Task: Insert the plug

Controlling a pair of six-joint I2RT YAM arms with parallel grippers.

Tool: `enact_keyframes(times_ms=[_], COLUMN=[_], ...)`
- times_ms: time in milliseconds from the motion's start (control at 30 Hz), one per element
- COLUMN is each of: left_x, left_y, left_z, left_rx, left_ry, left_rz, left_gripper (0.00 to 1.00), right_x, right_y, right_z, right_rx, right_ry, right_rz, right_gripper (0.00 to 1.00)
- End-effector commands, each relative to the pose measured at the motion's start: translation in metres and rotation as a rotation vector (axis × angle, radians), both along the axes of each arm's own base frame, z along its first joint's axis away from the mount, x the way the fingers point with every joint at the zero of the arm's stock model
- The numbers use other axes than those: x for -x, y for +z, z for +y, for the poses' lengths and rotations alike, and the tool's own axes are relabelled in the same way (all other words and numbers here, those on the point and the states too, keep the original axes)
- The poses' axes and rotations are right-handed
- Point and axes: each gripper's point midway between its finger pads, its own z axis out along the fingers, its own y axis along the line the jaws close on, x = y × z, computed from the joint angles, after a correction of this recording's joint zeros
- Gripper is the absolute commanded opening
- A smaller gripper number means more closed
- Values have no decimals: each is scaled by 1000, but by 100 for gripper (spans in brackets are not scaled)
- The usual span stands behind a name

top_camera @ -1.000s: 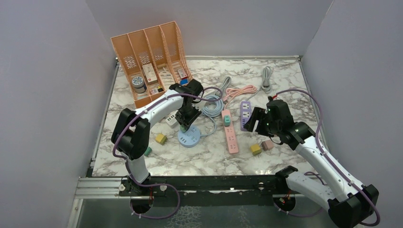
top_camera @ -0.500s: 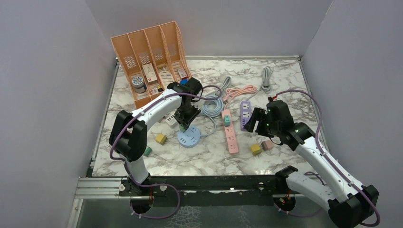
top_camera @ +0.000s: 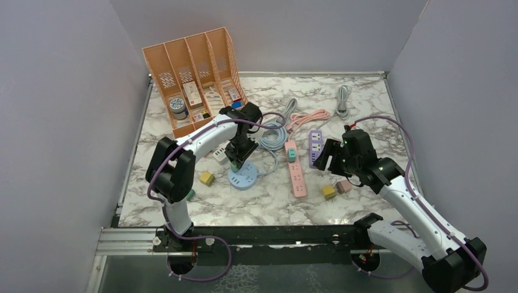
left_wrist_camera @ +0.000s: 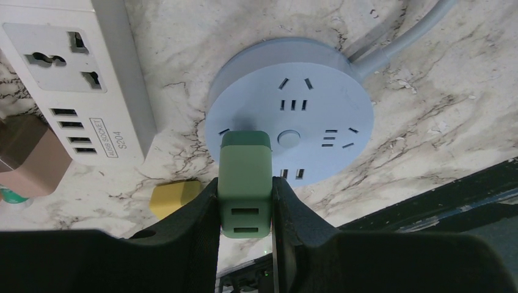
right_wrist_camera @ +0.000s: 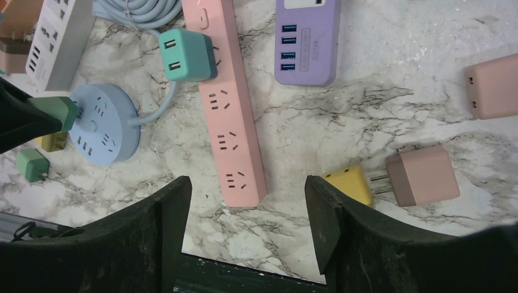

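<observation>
My left gripper is shut on a green plug, a blocky adapter with two USB slots facing the camera. Its far end meets the left part of the round blue socket hub; whether its prongs sit in a socket is hidden. From above, the left gripper stands over the hub with the green plug below it. My right gripper hangs open over the marble beside the pink power strip, holding nothing. A teal plug sits in that strip.
White power strip with a brown plug lies left of the hub, a yellow plug near it. Purple strip, yellow plug, brown plug and pink plug lie around the right gripper. Orange organizer at back left; coiled cables.
The left arm's elbow has shifted slightly while its gripper stays over the blue hub with the green plug. The right arm has not moved.
</observation>
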Motion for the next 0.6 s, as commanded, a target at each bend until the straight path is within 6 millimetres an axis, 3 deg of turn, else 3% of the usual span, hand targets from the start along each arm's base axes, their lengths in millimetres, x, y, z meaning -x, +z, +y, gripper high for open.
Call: enact_keyframes(times_ms=[0,367,567], left_x=[-4,-1,8], left_y=[-11,-17,-39], left_z=[5,7,18], left_rx=[-48,-50,-98], left_ry=[16,19,44], left_rz=[11,16,38], left_gripper=[0,0,0], right_x=[-4,-5,-5], right_y=[3,1,-2], right_z=[3,2,0], right_rx=[-15,-10,-5], right_ry=[-1,-6,-12], right_rz=[-29,-31,-29], right_gripper=[68,68,68])
